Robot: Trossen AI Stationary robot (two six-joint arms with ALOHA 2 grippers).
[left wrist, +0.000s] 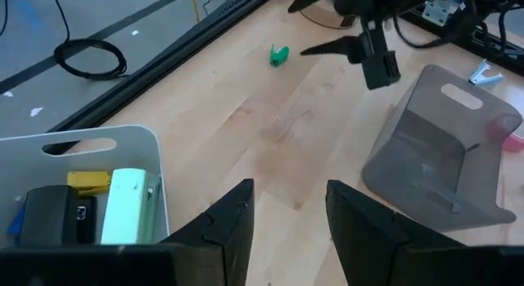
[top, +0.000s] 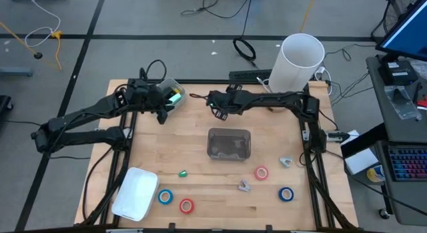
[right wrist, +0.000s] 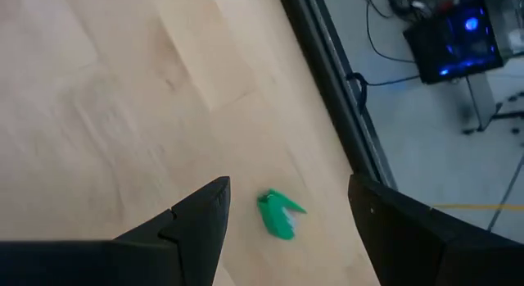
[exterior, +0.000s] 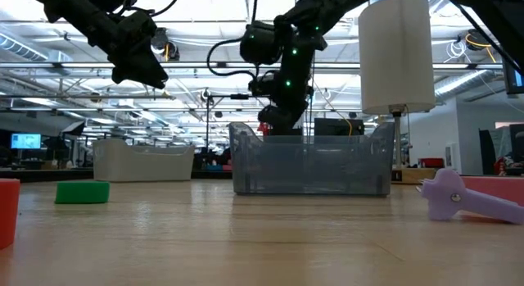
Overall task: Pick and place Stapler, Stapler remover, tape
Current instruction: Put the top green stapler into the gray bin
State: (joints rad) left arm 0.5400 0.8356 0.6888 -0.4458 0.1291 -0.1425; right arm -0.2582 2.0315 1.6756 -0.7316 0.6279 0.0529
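Green remover (right wrist: 278, 214): lies on the counter (top: 200, 126) in its near half, directly ahead of the right claw (right wrist: 288, 188) and framed between its fingers.
Long axis: slanted across that gap; judged that a small wrist turn is needed before closing.
Right claw: spread wide, holding nothing.
Left claw (left wrist: 291, 192): partly open, empty, above the corner bin (left wrist: 98, 137).
Stapler (left wrist: 127, 206): already inside that bin.
Nearer arm: right, judged.
Tape (top: 165, 196): four rolls, well apart, towards the near edge.
Obscured: the overhead view barely shows the remover.
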